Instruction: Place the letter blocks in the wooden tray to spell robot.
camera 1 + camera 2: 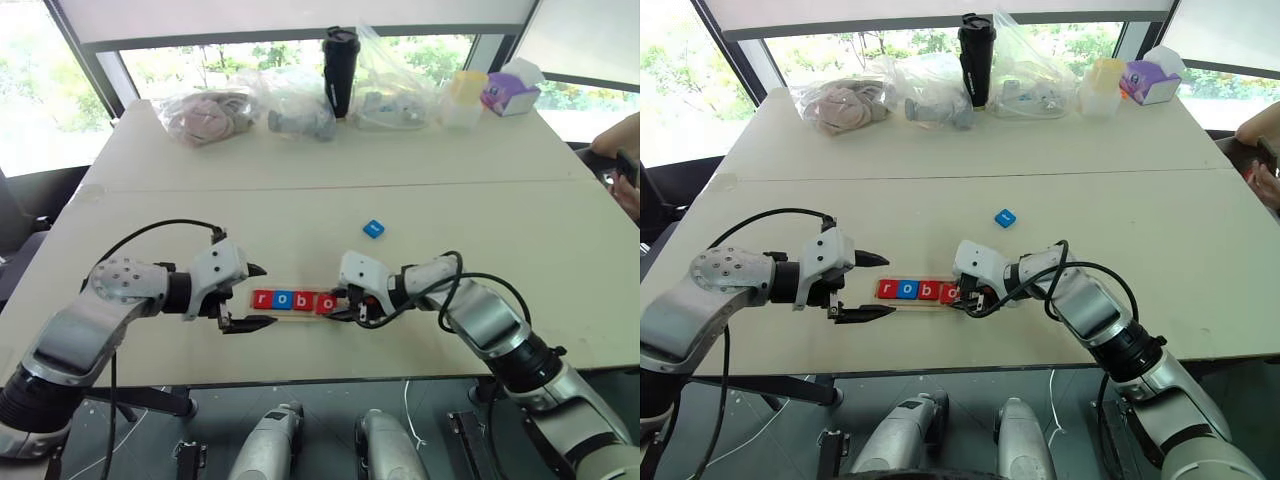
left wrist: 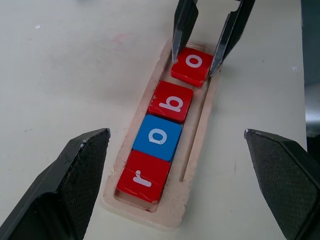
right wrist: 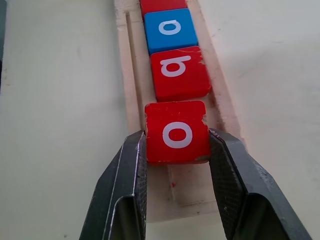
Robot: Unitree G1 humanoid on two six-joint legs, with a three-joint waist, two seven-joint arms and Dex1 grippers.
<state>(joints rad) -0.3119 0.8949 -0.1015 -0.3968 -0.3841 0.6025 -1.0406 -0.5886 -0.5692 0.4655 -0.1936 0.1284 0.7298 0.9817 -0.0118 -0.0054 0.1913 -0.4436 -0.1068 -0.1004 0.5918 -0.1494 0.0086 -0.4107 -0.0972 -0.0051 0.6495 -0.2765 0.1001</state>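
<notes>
The wooden tray (image 1: 292, 316) lies near the table's front edge. In it stand a red "r" (image 2: 142, 176), a blue "o" (image 2: 157, 137) and a red "b" (image 2: 172, 101) in a row. My right gripper (image 3: 176, 145) is shut on a red "o" block (image 3: 176, 125), held low in the tray just past the "b". Its fingers (image 2: 182, 25) clamp the block's two sides. My left gripper (image 1: 258, 296) is open at the tray's left end, one finger on each side and nothing between them. Another blue block (image 1: 374, 228) lies alone on the table behind the tray.
Along the table's far edge are clear plastic bags (image 1: 205, 115), a black tumbler (image 1: 340, 70), a yellow-lidded container (image 1: 463, 97) and a purple tissue box (image 1: 510, 92). A person's arm (image 1: 620, 150) shows at the right edge. A seam (image 1: 400, 185) crosses the table.
</notes>
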